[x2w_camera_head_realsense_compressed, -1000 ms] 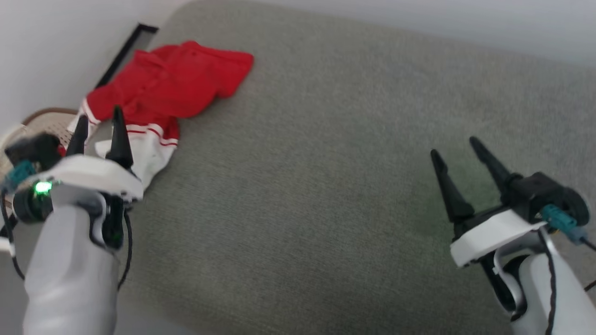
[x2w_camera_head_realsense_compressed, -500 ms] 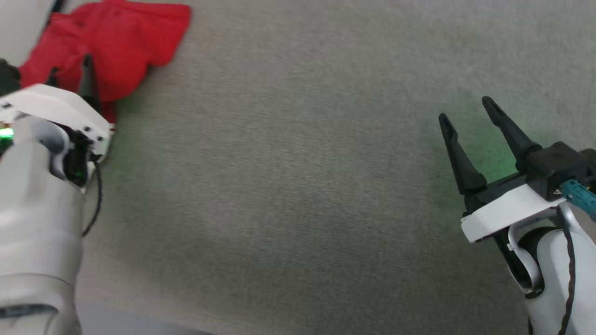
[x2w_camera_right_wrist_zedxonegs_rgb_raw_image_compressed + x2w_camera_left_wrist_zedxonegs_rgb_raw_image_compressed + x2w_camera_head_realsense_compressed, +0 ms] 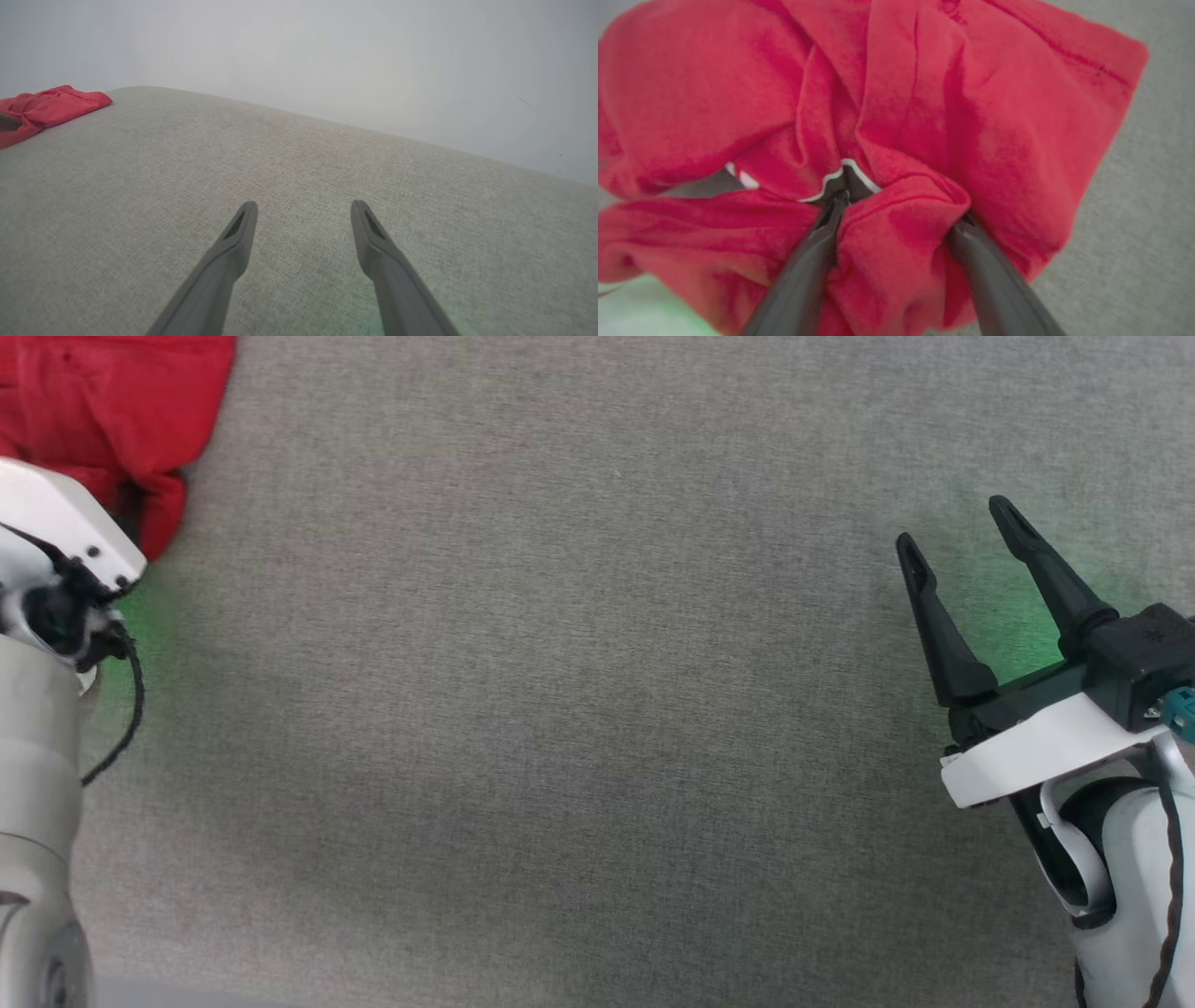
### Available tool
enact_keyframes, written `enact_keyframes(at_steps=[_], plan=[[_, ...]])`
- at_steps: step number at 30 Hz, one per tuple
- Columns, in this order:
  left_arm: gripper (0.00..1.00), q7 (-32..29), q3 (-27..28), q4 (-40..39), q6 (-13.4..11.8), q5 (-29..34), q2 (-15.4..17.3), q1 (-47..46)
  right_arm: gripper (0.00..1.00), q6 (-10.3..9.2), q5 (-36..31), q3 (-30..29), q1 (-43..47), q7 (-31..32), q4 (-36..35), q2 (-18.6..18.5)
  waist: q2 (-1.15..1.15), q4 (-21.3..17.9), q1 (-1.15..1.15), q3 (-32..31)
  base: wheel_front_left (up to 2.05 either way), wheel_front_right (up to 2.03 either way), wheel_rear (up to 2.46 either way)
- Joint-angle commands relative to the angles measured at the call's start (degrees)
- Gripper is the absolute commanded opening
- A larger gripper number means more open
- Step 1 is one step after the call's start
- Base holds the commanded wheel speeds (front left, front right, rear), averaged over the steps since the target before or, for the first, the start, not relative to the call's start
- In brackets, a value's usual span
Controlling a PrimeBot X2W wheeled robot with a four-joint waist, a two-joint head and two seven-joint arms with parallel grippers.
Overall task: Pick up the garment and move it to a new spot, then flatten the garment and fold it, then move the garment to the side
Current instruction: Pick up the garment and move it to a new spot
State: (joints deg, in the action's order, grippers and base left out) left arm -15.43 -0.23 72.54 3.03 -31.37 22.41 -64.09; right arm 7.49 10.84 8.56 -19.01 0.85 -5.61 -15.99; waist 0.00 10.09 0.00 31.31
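Sliding toward the head view's upper left corner since a second ago, by the camera's own swing and not by any shift of the cloth: the garment (image 3: 103, 411). Lying crumpled and red at the far left of the grey woven surface (image 3: 560, 709), showing a thin white edging among its folds in the left wrist view. Pressing into those folds with the left gripper (image 3: 901, 207), jaws standing wide apart, a bunched ridge of red cloth sitting between the two fingers, not pinched. Spreading across the middle, the same grey weave, glowing faintly green beside each wrist. Hovering at the right, well apart from the garment, the right gripper (image 3: 954, 523), fingers spread just as wide, gripping nothing, pointing toward a pale wall (image 3: 327, 56).
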Motion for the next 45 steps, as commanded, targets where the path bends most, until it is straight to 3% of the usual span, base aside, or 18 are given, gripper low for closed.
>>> enact_keyframes(at_steps=[1, 8, 9, 10, 19, 29, 37, 45], plan=[[1.0, -3.6, -0.9, 1.9, -0.3, 0.2, -1.6, 2.6, 1.0, 0.01, -0.4, -0.1, 0.3, 0.3, -0.9, 0.0, 0.0, -0.3, 0.0, 0.4, 0.0, 0.0, 0.0], [1.0, -7.0, -1.4, 2.4, -0.8, -0.2, -2.2, 2.9, 1.0, 0.01, -0.5, -0.2, 0.2, 1.2, -2.2, 0.0, 0.0, -0.8, 0.0, 1.2, 0.0, 0.0, 0.0], [0.42, -7.0, -1.3, 2.5, -1.2, -0.5, -2.2, 3.0, 1.0, 0.01, -0.6, -0.3, 0.1, 1.1, -2.3, 0.0, 0.0, -0.8, 0.0, 1.3, 0.0, 0.0, 0.0], [0.0, -6.7, -1.2, 2.5, -1.2, -0.6, -2.3, 3.0, 1.0, 0.01, -0.6, -0.3, 0.0, 1.4, -2.5, 0.1, 0.0, -0.8, 0.0, 1.4, 0.0, 0.0, 0.0], [0.0, 1.0, -2.3, 0.3, 0.6, 0.6, 0.9, -1.2, 1.0, 0.01, -0.8, -2.1, -0.1, 1.1, -2.5, 0.4, 0.0, 1.0, 0.0, 0.2, 0.0, 0.0, 0.0], [0.0, 7.9, -8.0, -2.7, 3.3, 5.6, 3.4, -5.6, 1.0, 0.01, -0.1, -3.4, 0.9, -1.3, 0.3, 2.2, 0.0, 3.0, 0.0, -7.1, 0.0, 0.0, 0.0], [0.0, 9.3, -12.7, -6.5, 4.2, 8.0, 3.9, -7.9, 1.0, 0.01, 0.2, -4.3, 2.3, -3.5, 2.8, 4.3, 0.0, 3.7, 0.0, -13.2, 0.0, 0.0, 0.0], [0.0, 5.3, -18.8, -15.9, 4.4, 7.0, 3.0, -6.3, 1.0, 0.01, 0.6, -6.2, 4.0, -5.3, 4.5, 5.6, 0.0, 3.3, 0.0, -18.3, 0.0, 0.0, 0.0]])
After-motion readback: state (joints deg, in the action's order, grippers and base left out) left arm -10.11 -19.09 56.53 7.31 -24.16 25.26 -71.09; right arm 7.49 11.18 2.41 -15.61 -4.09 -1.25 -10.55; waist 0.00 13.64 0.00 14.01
